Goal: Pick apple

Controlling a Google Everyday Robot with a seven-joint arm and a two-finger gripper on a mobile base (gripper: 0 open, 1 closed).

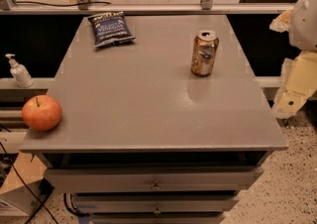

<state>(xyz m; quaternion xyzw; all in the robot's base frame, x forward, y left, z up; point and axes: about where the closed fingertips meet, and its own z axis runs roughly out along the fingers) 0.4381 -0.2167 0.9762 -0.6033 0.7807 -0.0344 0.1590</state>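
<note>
Apple (pixel 41 112) at left edge of table (pixel 148 104); tool (pixel 296 83), seemingly far right, state unclear.

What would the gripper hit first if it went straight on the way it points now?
Probably the speckled floor. The cream gripper hangs right of the grey table, apparently pointing down, far from the round red-orange apple. Depth is unclear.

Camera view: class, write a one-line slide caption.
An apple at the front-left corner of a grey table, can and chip bag farther back, gripper beside the right edge.
</note>
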